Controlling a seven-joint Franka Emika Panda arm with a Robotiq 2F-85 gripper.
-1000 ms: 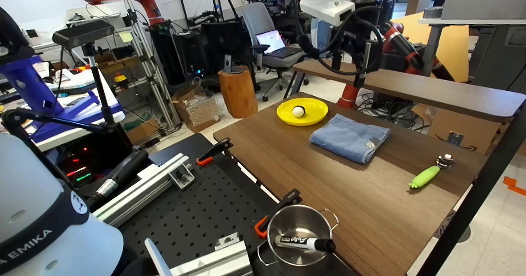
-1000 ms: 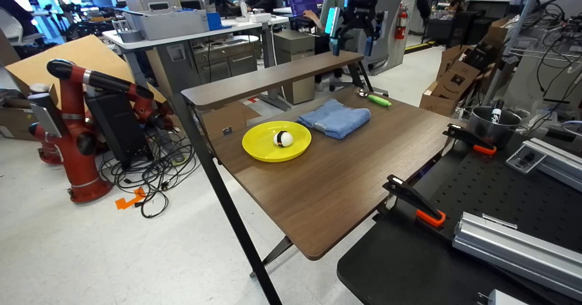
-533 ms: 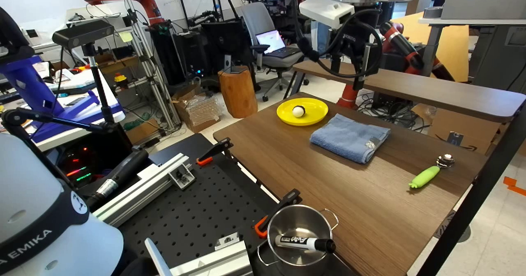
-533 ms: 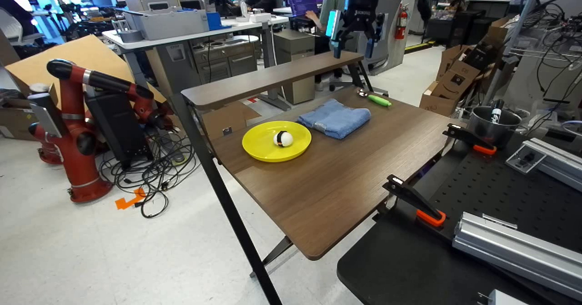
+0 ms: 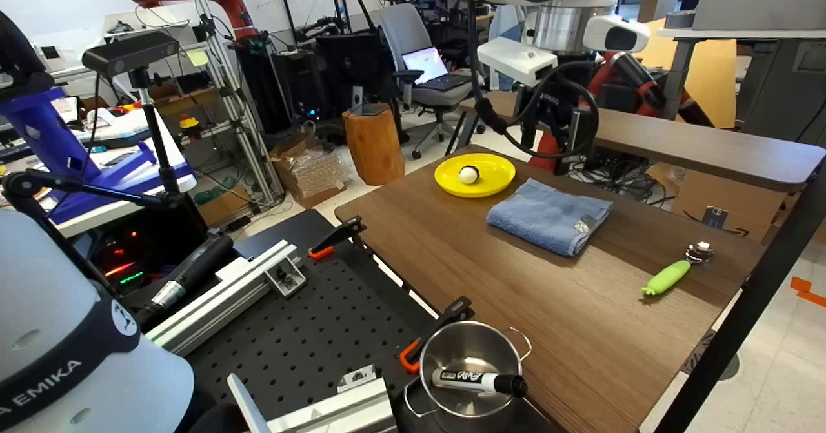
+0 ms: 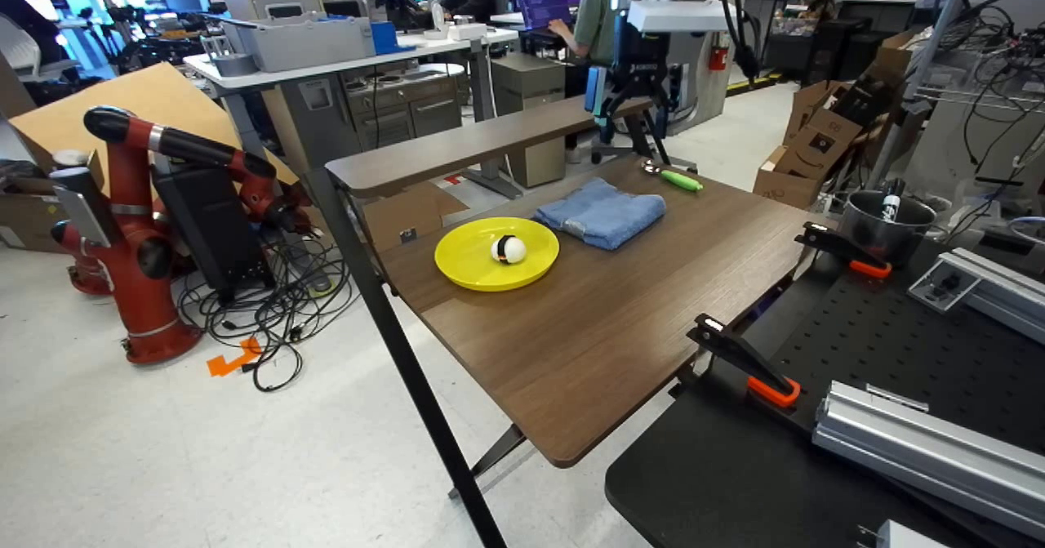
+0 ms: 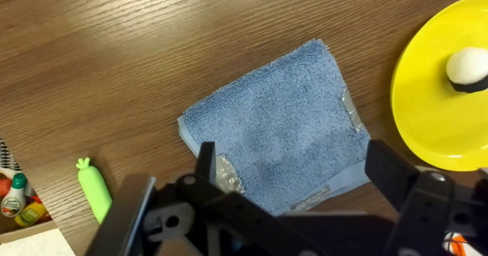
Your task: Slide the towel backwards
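Observation:
The towel, a folded blue-grey cloth with shiny tape patches, lies flat on the brown table beside the yellow plate, in both exterior views and in the wrist view. My gripper is above the table's far side, pointing down at the towel. It also shows in an exterior view. In the wrist view my gripper is open with nothing between its fingers. The fingers frame the towel's lower part there and hide some of its edge.
The yellow plate holds a white-and-black ball. A green-handled tool lies on the towel's other side. A raised shelf runs along the table's far edge. A metal pot with a marker stands near the table's front edge.
My gripper has come down in both exterior views, mostly within the last half second. It stays open. The towel, plate and tool have not moved.

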